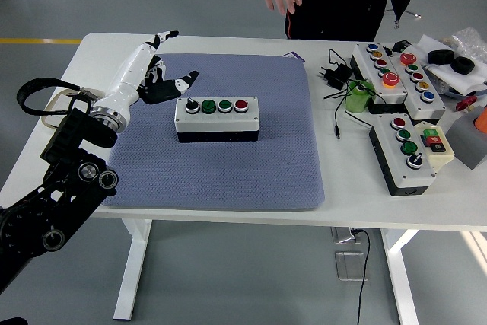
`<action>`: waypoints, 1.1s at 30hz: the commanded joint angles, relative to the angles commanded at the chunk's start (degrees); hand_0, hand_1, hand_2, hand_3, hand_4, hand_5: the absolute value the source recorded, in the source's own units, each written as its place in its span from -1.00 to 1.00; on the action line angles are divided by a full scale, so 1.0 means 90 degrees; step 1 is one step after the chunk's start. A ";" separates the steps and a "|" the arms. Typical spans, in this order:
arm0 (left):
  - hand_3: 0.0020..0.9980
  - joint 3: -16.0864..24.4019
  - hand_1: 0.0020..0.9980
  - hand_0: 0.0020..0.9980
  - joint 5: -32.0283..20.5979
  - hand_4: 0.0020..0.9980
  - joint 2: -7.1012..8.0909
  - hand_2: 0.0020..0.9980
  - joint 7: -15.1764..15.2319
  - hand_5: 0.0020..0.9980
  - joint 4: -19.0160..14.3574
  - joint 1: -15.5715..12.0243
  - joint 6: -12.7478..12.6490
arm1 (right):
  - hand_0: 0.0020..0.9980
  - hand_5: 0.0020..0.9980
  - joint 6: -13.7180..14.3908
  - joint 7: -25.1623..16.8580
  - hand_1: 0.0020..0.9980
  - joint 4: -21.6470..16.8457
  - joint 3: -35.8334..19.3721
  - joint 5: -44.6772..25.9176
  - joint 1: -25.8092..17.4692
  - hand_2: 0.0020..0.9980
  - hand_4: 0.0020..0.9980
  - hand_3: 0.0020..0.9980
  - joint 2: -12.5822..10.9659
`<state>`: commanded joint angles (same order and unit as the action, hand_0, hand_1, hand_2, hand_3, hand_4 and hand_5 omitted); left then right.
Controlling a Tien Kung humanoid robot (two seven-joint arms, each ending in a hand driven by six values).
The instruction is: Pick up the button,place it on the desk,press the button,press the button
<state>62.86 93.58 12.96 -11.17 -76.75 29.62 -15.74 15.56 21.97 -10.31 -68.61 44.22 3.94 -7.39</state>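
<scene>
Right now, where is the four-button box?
In the head view, the four-button box sits on the blue mat, left of centre, just right of the open left hand.

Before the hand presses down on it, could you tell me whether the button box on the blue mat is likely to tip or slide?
The button box looks low, wide and flat-based, so tipping seems unlikely. It sits on the textured blue mat, which probably resists sliding. Its boxy shell appears rigid.
</scene>
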 joint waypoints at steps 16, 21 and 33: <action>0.68 0.2041 0.67 0.63 -0.2954 0.49 0.0468 0.70 0.0892 0.89 -0.0169 -0.1235 0.0406 | 0.29 -0.29 0.0024 -0.0034 0.02 0.0000 -0.0112 -0.0060 -0.0033 0.10 -0.50 0.18 0.0045; 0.65 0.2202 0.66 0.64 -0.3567 0.48 0.0473 0.69 0.0989 0.87 -0.0023 -0.1318 0.0395 | 0.29 -0.29 0.0020 -0.0033 0.02 0.0000 -0.0147 -0.0033 -0.0039 0.10 -0.50 0.18 0.0069; 0.60 0.2525 0.57 0.60 -0.4541 0.44 0.0361 0.63 0.1017 0.74 0.0205 -0.1343 0.0444 | 0.29 -0.29 0.0021 -0.0041 0.02 0.0000 -0.0203 0.0046 -0.0033 0.10 -0.50 0.18 0.0125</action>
<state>85.59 52.71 16.21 -2.02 -74.90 17.53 -11.75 15.75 21.61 -10.31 -70.43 44.63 3.64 -6.26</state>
